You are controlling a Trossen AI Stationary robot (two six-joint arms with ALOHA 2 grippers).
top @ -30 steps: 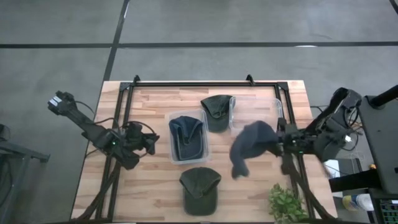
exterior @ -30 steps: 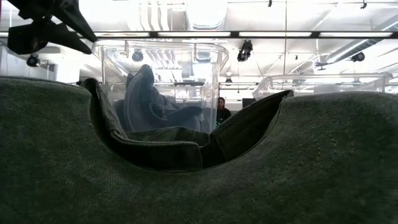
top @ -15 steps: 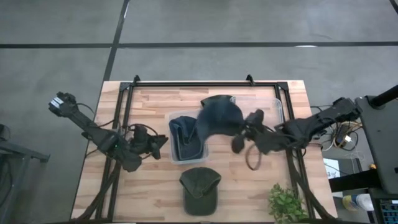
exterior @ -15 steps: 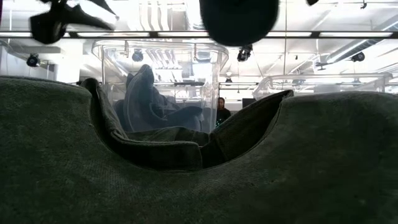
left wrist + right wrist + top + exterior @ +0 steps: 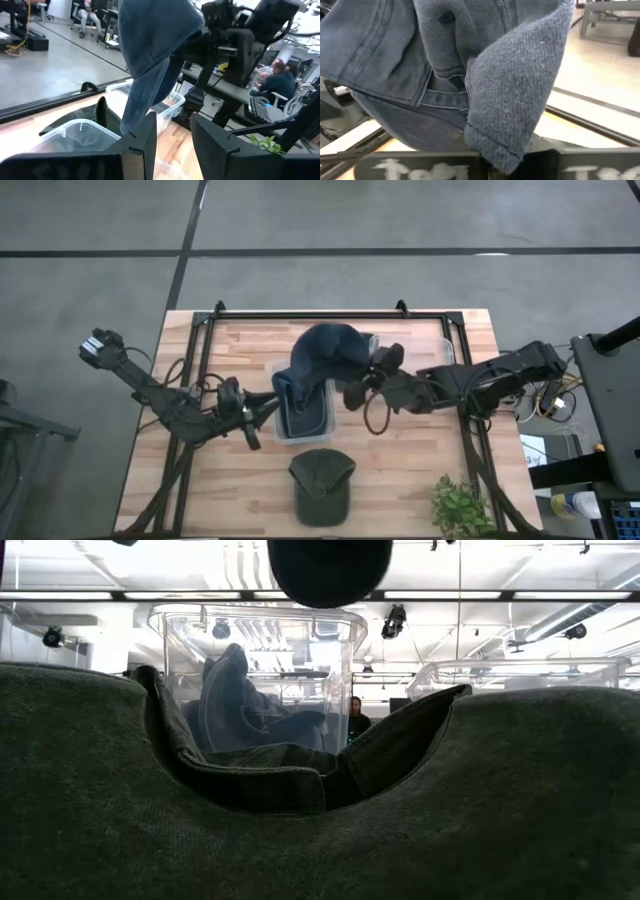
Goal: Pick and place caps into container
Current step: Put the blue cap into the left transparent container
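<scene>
A slate-blue cap hangs in the air over the clear container, carried by my right gripper, which is shut on it. It fills the right wrist view and shows as a dark round shape at the top of the low view. Another blue cap lies inside the container. An olive cap rests flat on the table near its near edge. My left gripper is open just left of the container, touching nothing. A second olive cap is almost hidden under the carried one. My right gripper pinches a fold of the cap's fabric between its two fingers, coming level from the table's right side. Which part of the cap this fold is cannot be told. The cap is lifted clear and droops beyond the fingers above the container.
A second clear container stands right of the first, under my right arm. A small green plant sits at the near right corner. A black frame runs along the table's far edge. Bare wood lies near left.
My right gripper has carried the blue cap from the table's right side toward the left and far edge, until it is over the container. The cap stays lifted clear. My left gripper has moved right, toward the container.
</scene>
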